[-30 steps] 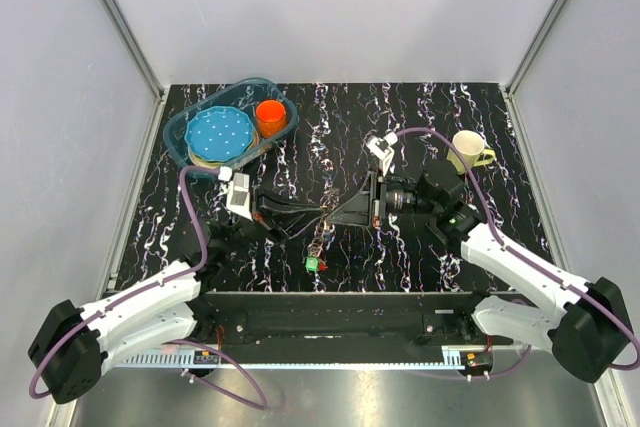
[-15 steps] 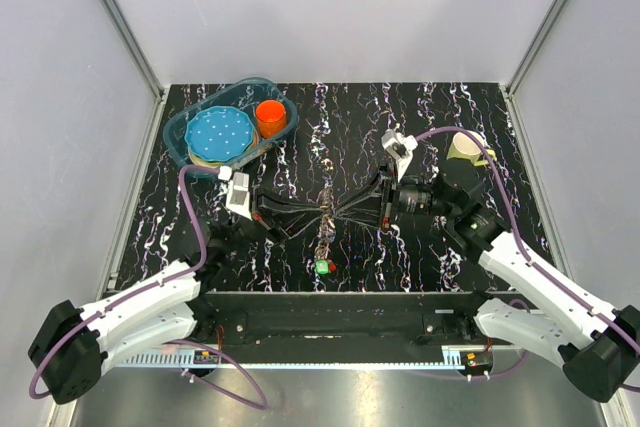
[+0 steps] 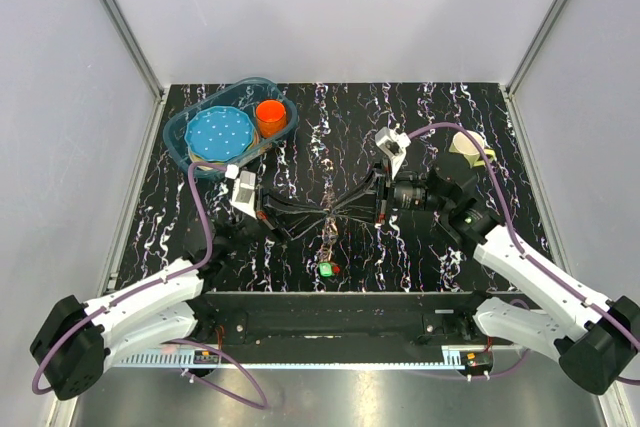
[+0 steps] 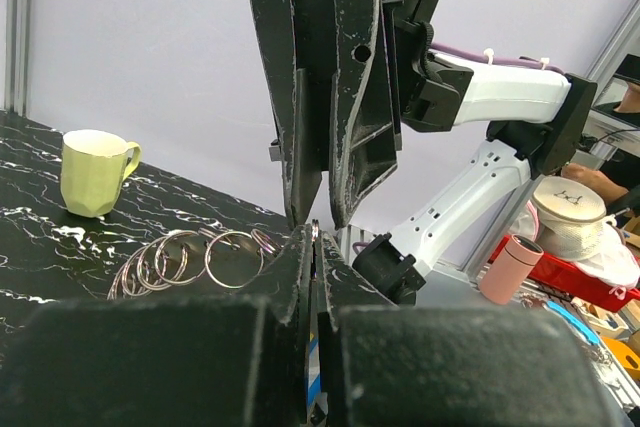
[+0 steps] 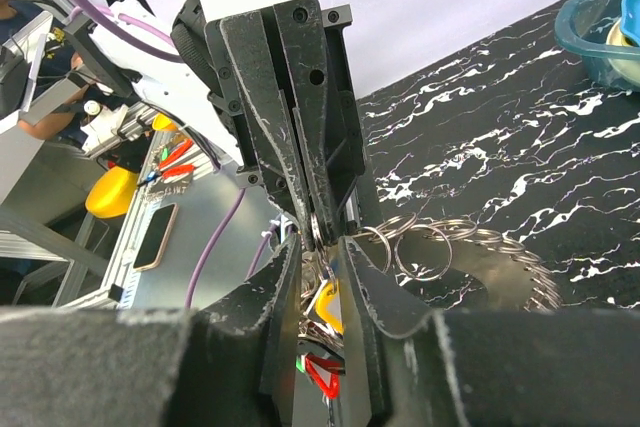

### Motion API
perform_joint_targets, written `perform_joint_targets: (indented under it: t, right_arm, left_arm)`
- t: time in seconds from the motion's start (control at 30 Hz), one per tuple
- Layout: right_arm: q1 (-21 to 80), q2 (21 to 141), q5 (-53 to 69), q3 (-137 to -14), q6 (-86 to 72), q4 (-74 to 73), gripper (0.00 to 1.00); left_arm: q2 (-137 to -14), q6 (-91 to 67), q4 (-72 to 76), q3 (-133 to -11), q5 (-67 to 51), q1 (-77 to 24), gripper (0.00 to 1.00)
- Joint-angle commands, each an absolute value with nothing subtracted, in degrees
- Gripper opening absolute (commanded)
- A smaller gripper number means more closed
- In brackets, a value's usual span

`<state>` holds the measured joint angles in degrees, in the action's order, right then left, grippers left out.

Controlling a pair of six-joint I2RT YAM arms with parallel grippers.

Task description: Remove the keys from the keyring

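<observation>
Both claws meet nose to nose over the middle of the surface [image 3: 345, 117], the left claw [image 3: 316, 217] pointing in from 9 o'clock and the right claw [image 3: 342, 213] from 3 o'clock. Only the left is clenched on the thin keyring [image 5: 314, 230], which sits edge-on between their tips. Metal rings [image 5: 505, 269] fan out silvery beside the pinch and trail toward 6 o'clock down to a green piece [image 3: 326, 269]. I can spot no key lying loose, so I reckon the bunch is only gripped for prying and the whole job of working keys off is yet to do.
</observation>
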<state>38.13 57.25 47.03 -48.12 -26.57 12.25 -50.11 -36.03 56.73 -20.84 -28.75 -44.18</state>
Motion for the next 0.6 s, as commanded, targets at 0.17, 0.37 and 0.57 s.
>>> perform_joint_targets:
  t: [0.17,0.37,0.57]
  right_arm:
    - [38.3,58.1,48.6,-49.4,-27.0,16.3,0.25]
    - [38.3,58.8,49.4,-47.8,-29.3,19.5,0.23]
    - [38.2,59.2,49.7,-47.3,-30.6,20.0,0.21]
  left_arm:
    - [-49.4,-36.1,63.5,-23.3,-29.9,-43.9,0.00]
    - [-49.1,-36.2,63.4,-23.1,-29.7,-43.9,0.00]
    - [-49.0,-36.2,63.4,-22.7,-29.2,-43.9,0.00]
